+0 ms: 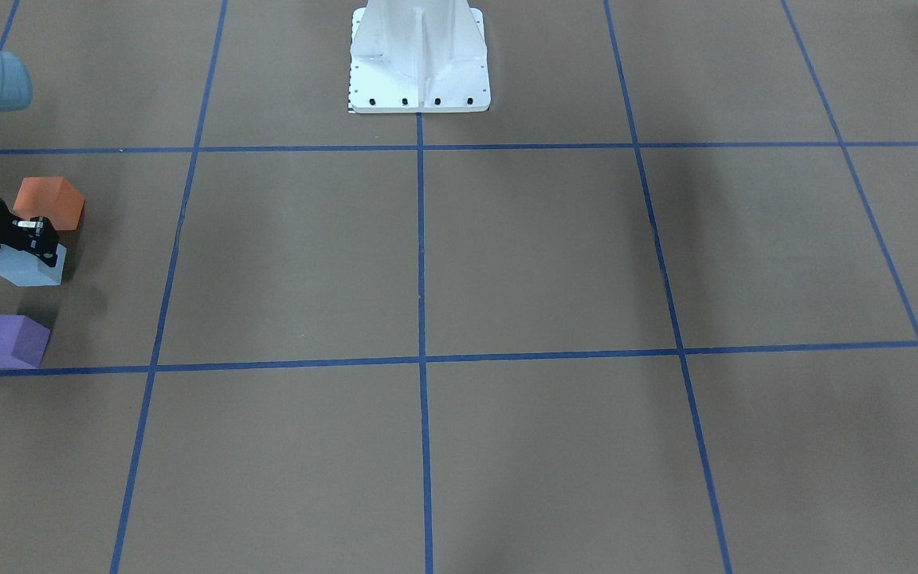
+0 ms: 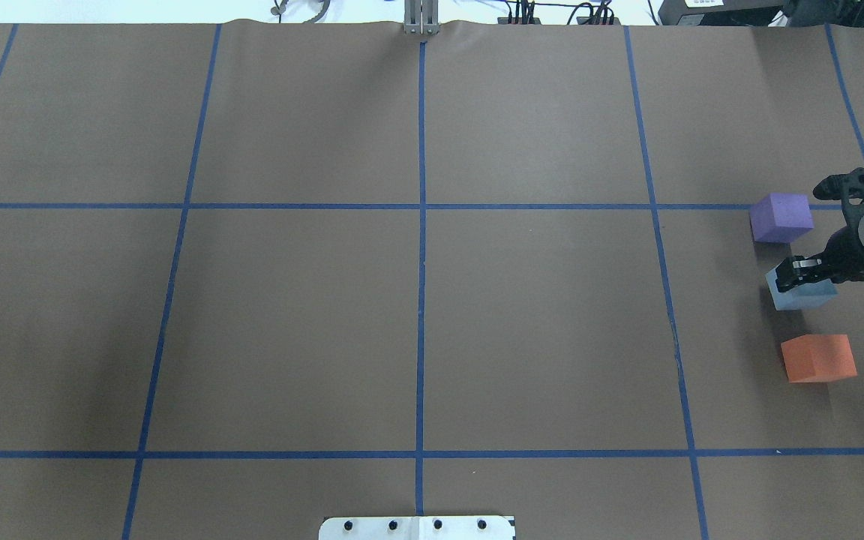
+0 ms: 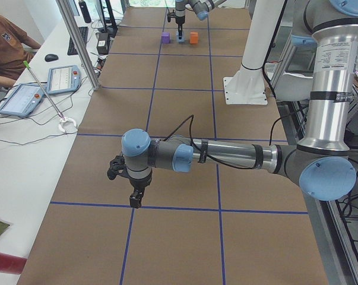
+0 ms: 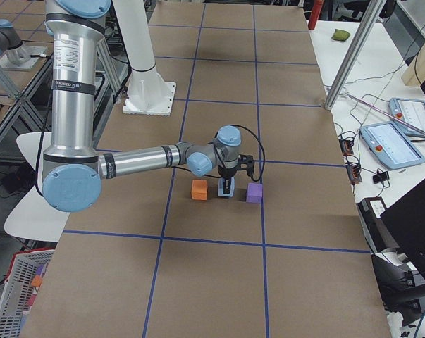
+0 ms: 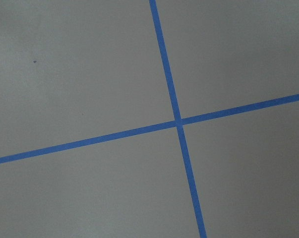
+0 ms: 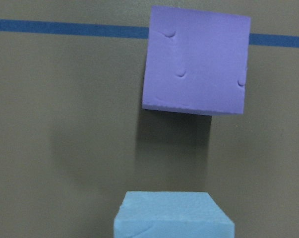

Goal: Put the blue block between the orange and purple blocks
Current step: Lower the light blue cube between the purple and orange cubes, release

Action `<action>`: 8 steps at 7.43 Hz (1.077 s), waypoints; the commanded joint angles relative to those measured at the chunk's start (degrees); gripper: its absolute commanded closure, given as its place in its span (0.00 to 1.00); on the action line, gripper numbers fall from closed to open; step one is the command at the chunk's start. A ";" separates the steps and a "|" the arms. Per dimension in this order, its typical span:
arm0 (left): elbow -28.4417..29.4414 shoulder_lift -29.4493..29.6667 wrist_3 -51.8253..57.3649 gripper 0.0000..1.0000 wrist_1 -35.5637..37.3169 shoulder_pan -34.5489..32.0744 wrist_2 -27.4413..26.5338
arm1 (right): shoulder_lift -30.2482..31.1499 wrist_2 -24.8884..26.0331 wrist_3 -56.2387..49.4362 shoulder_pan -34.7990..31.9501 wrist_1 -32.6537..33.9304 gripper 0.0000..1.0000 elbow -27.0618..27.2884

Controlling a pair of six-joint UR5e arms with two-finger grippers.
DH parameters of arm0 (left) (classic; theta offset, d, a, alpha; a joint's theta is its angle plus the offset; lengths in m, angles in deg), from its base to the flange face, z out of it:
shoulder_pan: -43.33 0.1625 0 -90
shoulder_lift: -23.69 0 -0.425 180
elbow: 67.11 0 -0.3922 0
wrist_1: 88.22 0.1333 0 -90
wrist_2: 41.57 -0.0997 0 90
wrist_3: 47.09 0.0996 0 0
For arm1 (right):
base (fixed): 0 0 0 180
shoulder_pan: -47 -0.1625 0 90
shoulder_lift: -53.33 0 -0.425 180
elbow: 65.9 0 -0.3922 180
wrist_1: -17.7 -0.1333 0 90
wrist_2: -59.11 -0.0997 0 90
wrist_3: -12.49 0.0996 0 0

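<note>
The light blue block (image 1: 29, 271) is held just above the brown table between the orange block (image 1: 49, 203) and the purple block (image 1: 9, 340), all in one row. They show in the overhead view as blue (image 2: 803, 298), orange (image 2: 818, 358) and purple (image 2: 781, 217). My right gripper (image 1: 37, 241) holds the blue block's top, its fingers spread about a block's width and clamping it. The right wrist view shows the blue block (image 6: 171, 218) low and the purple block (image 6: 196, 69) beyond it. My left gripper (image 3: 134, 199) hovers far away; I cannot tell whether it is open or shut.
The white robot base (image 1: 419, 64) stands at the table's middle edge. Blue tape lines (image 2: 421, 262) grid the table. The left wrist view shows only a tape crossing (image 5: 178, 122). A seated operator (image 3: 6, 47) and tablets (image 3: 24, 98) are beside the table.
</note>
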State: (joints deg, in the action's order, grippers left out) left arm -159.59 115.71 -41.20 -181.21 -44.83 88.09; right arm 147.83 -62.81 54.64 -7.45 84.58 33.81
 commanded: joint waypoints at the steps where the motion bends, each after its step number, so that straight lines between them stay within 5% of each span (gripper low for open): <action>1: 0.02 -0.08 0.00 0.00 0.00 0.09 -0.02 | -1.07 -0.07 -0.31 0.04 0.09 1.00 -1.34; 2: -0.06 -0.08 0.00 0.00 0.00 0.00 0.07 | -1.07 -0.07 -0.48 0.04 0.00 0.93 -1.61; 4: 0.02 -0.08 0.09 0.00 0.00 0.09 -0.02 | -0.99 -0.16 -0.66 -0.05 -0.09 0.41 -1.53; 6: 0.11 0.01 0.09 0.00 0.00 0.09 -0.02 | -0.90 -0.16 -0.31 -0.05 -0.09 0.01 -1.44; 8: 0.20 0.01 0.09 0.00 -0.09 0.18 -0.02 | -0.90 -0.16 -0.22 -0.05 -0.09 0.01 -1.27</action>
State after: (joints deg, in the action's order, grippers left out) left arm -159.47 115.70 -41.14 -181.27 -44.71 88.07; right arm 146.94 -62.93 54.30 -7.49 84.49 32.40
